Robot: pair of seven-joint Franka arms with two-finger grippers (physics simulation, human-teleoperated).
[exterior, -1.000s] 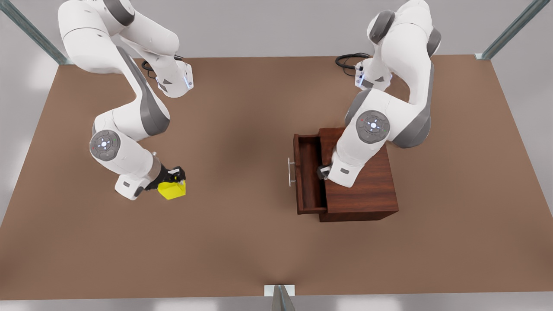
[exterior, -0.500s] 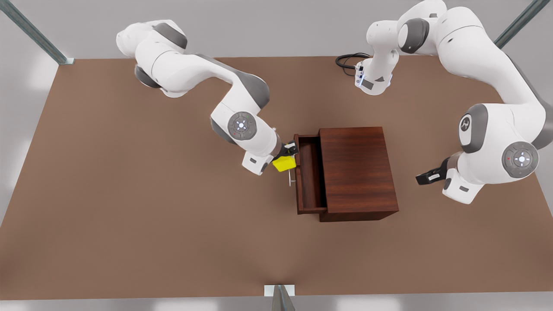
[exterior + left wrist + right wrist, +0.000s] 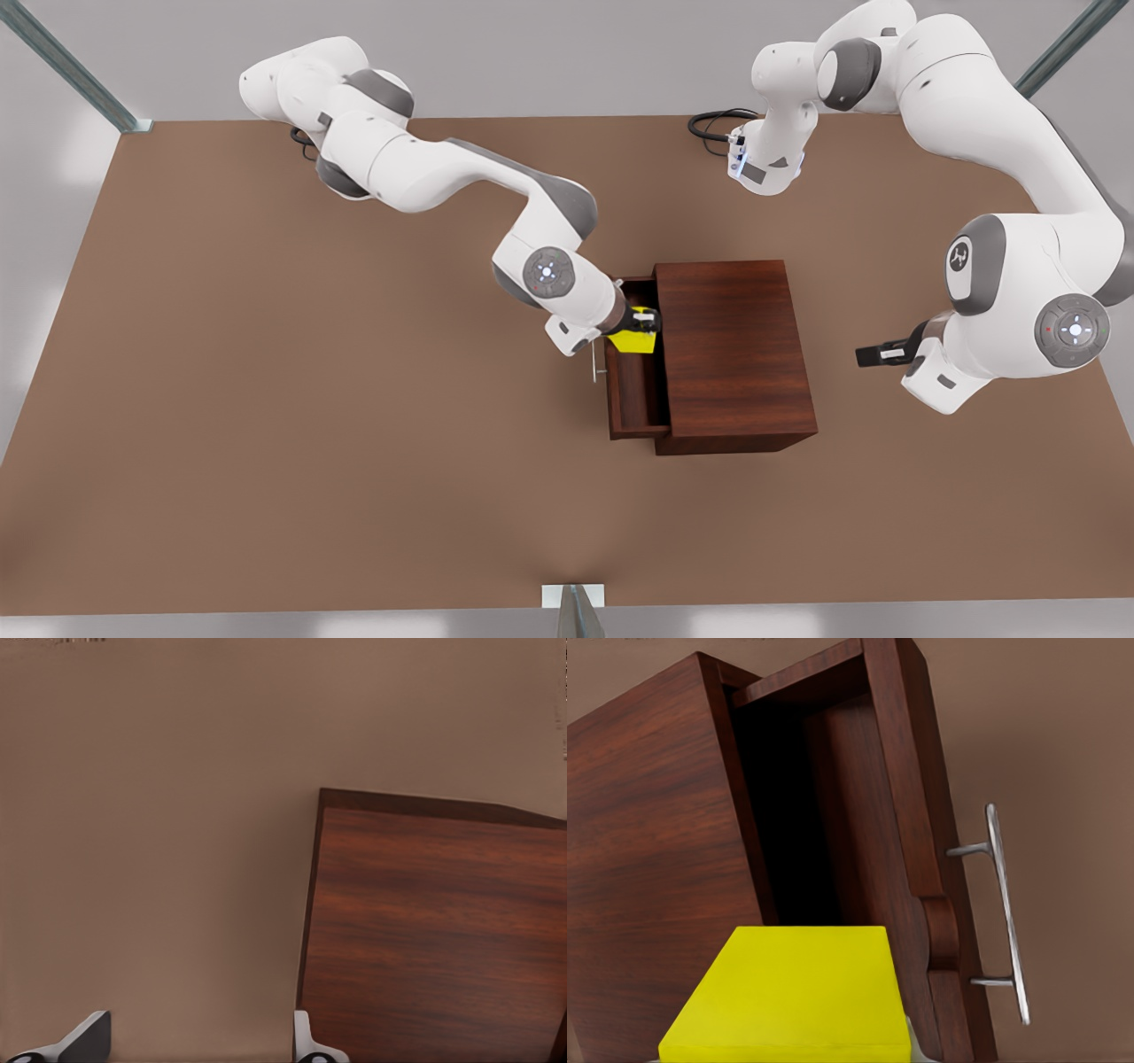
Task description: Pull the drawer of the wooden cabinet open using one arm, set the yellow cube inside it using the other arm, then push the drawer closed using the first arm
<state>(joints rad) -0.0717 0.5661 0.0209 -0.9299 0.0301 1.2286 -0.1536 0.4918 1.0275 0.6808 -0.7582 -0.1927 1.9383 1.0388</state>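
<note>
The small bright yellow cube (image 3: 636,342) hangs clamped in your right claw (image 3: 640,330) over the pulled-out dark wooden drawer (image 3: 631,399), ready to drop; your left claw (image 3: 877,355) waits, fingers parted and empty, beyond the reddish-brown wooden cabinet (image 3: 737,350).

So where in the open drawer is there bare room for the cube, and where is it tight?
The drawer floor is bare from under the yellow cube, gripped by the right gripper, to its near end. Tight: between the drawer front and the wooden cabinet. The left gripper waits open beyond the cabinet.
</note>
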